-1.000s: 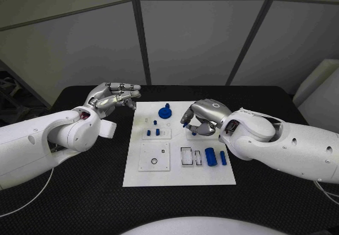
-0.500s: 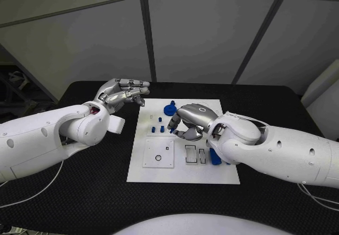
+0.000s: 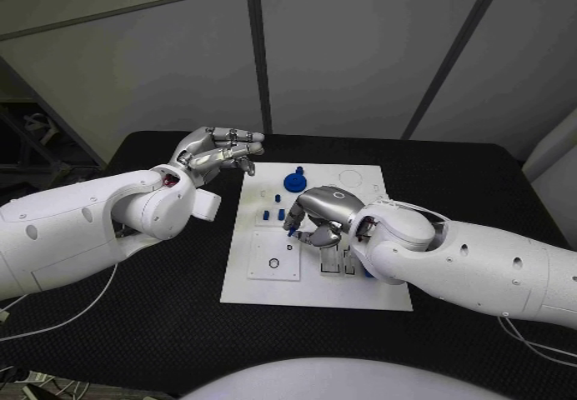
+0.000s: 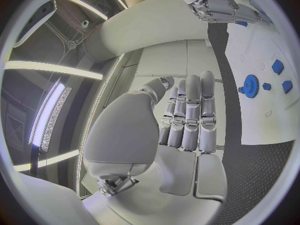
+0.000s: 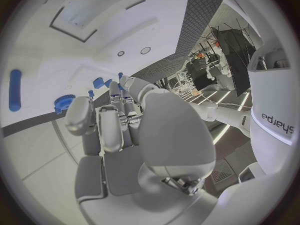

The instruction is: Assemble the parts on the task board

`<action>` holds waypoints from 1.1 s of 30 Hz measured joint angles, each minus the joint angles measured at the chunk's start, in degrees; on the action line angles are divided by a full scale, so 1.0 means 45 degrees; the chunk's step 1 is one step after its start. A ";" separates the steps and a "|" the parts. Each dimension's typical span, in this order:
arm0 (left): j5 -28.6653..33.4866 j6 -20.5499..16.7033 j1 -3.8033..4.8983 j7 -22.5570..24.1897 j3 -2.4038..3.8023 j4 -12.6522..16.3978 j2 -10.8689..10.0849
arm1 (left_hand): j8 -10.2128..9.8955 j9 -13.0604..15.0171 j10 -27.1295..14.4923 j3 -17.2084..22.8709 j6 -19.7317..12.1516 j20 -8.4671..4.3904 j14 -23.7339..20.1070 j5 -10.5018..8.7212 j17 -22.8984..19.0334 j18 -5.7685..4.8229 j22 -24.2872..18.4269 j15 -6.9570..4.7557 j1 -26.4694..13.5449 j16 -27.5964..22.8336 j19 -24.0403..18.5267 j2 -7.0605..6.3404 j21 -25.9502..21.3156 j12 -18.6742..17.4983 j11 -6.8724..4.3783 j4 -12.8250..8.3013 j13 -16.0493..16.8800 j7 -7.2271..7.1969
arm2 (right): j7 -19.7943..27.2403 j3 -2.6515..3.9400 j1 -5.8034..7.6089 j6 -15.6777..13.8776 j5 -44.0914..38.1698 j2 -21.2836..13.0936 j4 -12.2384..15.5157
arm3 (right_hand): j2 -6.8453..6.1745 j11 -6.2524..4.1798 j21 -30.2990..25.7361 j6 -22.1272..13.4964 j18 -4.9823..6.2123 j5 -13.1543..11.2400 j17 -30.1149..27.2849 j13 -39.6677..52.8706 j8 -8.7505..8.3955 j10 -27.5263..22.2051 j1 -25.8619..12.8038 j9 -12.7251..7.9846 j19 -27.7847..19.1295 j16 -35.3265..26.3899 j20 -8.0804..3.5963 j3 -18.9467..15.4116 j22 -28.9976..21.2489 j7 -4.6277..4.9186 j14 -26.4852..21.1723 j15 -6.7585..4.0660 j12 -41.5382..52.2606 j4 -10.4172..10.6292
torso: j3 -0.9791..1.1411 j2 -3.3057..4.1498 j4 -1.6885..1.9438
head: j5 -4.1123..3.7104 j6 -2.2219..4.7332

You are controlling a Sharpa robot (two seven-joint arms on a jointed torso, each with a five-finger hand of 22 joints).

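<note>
From the head view, the task board sits mid-desk with the right hand down over its middle, fingers curled in toward the little blue pegs; looks like it already has one at its fingertips and is carrying it to the square plate with the holes; the blue gear stands at the far end of the board, untouched; more blue pieces peek out from under the right arm near the slots. The left hand hovers off the board's far-left corner, fingers curled loosely, holding nothing.

Left wrist view: left hand's fingers lie side by side, bent in over the palm, nothing in them; the gear and some small blue parts are on the board off to the side.

Right wrist view: right hand's fingers reach toward the board, fairly close together; small blue parts lie just past the tips, gear nearby, a long blue cylinder further off.

My guess: it's the place-the-peg step; next the peg needs lining up with the plate's small hole, then putting in.
</note>
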 measured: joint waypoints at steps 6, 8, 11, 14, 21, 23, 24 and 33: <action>0.0003 0.0008 0.0000 -0.0006 0.0000 0.0000 0.0022 | 0.0000 0.0001 0.0000 0.0000 0.0000 0.0000 0.0000 0.0000 0.0001 -0.0002 0.0001 0.0000 0.0000 0.0000 0.0000 0.0000 0.0000 0.0000 0.0000 0.0000 0.0000 0.0000 | 0.0003 -0.0051 -0.0044 0.0268 -0.0005 0.0123 -0.0168 | 0.0036 0.0001 0.0000 -0.0013 0.0000 0.0031 0.0000 -0.0002 -0.0001 0.0000 -0.0037 -0.0005 0.0000 0.0000 0.0000 -0.0001 -0.0001 -0.0012 0.0000 0.0000 -0.0001 -0.0001 | 0.0000 -0.0005 0.0000 | 0.0105 -0.0082; 0.0003 0.0010 0.0000 -0.0008 0.0000 0.0000 0.0022 | 0.0000 0.0001 0.0001 0.0000 0.0001 0.0000 0.0000 0.0000 0.0001 -0.0002 0.0001 0.0000 0.0000 0.0000 0.0000 0.0000 0.0000 0.0000 -0.0001 0.0000 0.0000 0.0000 | 0.0003 -0.0064 -0.0050 0.0361 -0.0019 0.0139 -0.0211 | 0.0052 0.0000 0.0000 -0.0016 -0.0001 0.0031 0.0000 -0.0003 -0.0001 -0.0001 -0.0053 -0.0006 -0.0001 0.0000 0.0000 -0.0001 -0.0001 -0.0015 0.0000 0.0000 -0.0002 -0.0001 | -0.0001 -0.0006 0.0000 | 0.0117 -0.0100; 0.0006 0.0013 0.0001 -0.0010 0.0001 0.0003 0.0022 | 0.0000 0.0001 0.0001 0.0000 0.0001 0.0000 0.0000 0.0000 0.0001 -0.0001 0.0001 0.0001 0.0000 0.0000 0.0000 0.0000 0.0000 0.0000 -0.0001 0.0000 0.0000 0.0000 | -0.0005 -0.0083 -0.0055 0.0486 -0.0041 0.0165 -0.0266 | 0.0050 0.0001 0.0000 -0.0017 0.0001 0.0031 0.0001 -0.0003 -0.0002 0.0000 -0.0052 -0.0011 -0.0001 0.0000 0.0000 -0.0001 -0.0001 -0.0016 0.0000 0.0000 -0.0024 -0.0001 | -0.0002 -0.0006 -0.0005 | 0.0135 -0.0128; 0.0007 0.0015 0.0002 -0.0011 0.0001 0.0009 0.0022 | 0.0001 0.0001 0.0001 0.0000 0.0000 0.0000 0.0000 0.0000 0.0002 -0.0002 0.0001 0.0001 0.0000 0.0000 0.0000 0.0000 0.0000 0.0000 -0.0001 0.0000 0.0000 0.0000 | -0.0013 -0.0115 -0.0064 0.0586 -0.0066 0.0183 -0.0293 | 0.0050 0.0001 0.0000 -0.0018 0.0000 0.0030 0.0001 -0.0004 -0.0003 0.0000 -0.0051 -0.0012 -0.0001 0.0000 0.0000 -0.0002 -0.0002 -0.0016 0.0000 0.0000 -0.0024 -0.0001 | -0.0006 -0.0006 -0.0009 | 0.0156 -0.0143; 0.0008 0.0018 0.0002 -0.0013 0.0001 0.0013 0.0026 | 0.0001 0.0001 0.0002 0.0000 0.0001 0.0000 0.0000 0.0000 0.0003 -0.0002 0.0001 0.0001 0.0000 0.0000 0.0000 0.0000 0.0000 0.0000 -0.0001 0.0000 0.0000 0.0000 | -0.0026 -0.0151 -0.0085 0.0799 -0.0134 0.0237 -0.0360 | 0.0049 0.0001 0.0000 -0.0019 0.0001 0.0029 0.0001 -0.0006 -0.0035 -0.0001 -0.0051 0.0000 -0.0001 0.0000 0.0000 -0.0002 -0.0002 -0.0016 0.0000 0.0001 -0.0025 -0.0001 | -0.0006 -0.0006 -0.0009 | 0.0168 -0.0181; 0.0008 0.0020 0.0002 -0.0013 0.0001 0.0014 0.0030 | 0.0001 0.0001 0.0002 0.0000 0.0000 0.0000 -0.0001 0.0000 0.0002 -0.0002 0.0002 0.0001 0.0000 0.0000 0.0000 0.0000 0.0000 0.0000 -0.0001 0.0000 0.0000 0.0000 | -0.0030 -0.0164 -0.0094 0.0843 -0.0147 0.0260 -0.0383 | 0.0049 0.0001 0.0000 -0.0019 0.0000 0.0029 0.0001 -0.0008 -0.0036 -0.0001 -0.0051 0.0000 -0.0001 0.0000 0.0000 -0.0002 -0.0003 -0.0016 0.0000 0.0000 -0.0025 -0.0001 | -0.0006 -0.0006 -0.0009 | 0.0171 -0.0193; 0.0008 0.0021 0.0002 -0.0013 0.0001 0.0015 0.0032 | 0.0001 0.0001 0.0002 0.0000 0.0001 0.0000 -0.0001 0.0000 0.0002 -0.0001 0.0002 0.0001 0.0000 0.0000 0.0000 0.0000 0.0000 0.0000 -0.0001 0.0000 0.0000 0.0000 | -0.0032 -0.0171 -0.0102 0.0868 -0.0155 0.0277 -0.0396 | 0.0048 0.0001 0.0000 -0.0019 0.0000 0.0029 0.0001 -0.0008 -0.0036 -0.0001 -0.0050 0.0000 -0.0001 0.0000 0.0000 -0.0002 -0.0003 -0.0016 0.0000 0.0000 -0.0025 -0.0001 | -0.0006 -0.0007 -0.0009 | 0.0173 -0.0194; 0.0011 0.0030 0.0003 -0.0016 0.0001 0.0017 0.0047 | 0.0001 0.0001 0.0003 0.0000 0.0001 0.0000 -0.0001 0.0000 0.0003 -0.0001 0.0002 0.0001 0.0000 0.0000 0.0000 0.0000 0.0000 0.0000 -0.0001 0.0000 0.0000 0.0000 | -0.0038 -0.0203 -0.0129 0.0921 -0.0205 0.0365 -0.0456 | 0.0048 0.0001 0.0000 -0.0021 0.0002 0.0028 0.0002 -0.0010 -0.0038 -0.0001 -0.0050 -0.0008 -0.0001 -0.0001 -0.0001 -0.0002 -0.0003 -0.0017 0.0000 0.0001 -0.0025 -0.0001 | -0.0001 -0.0010 -0.0009 | 0.0215 -0.0221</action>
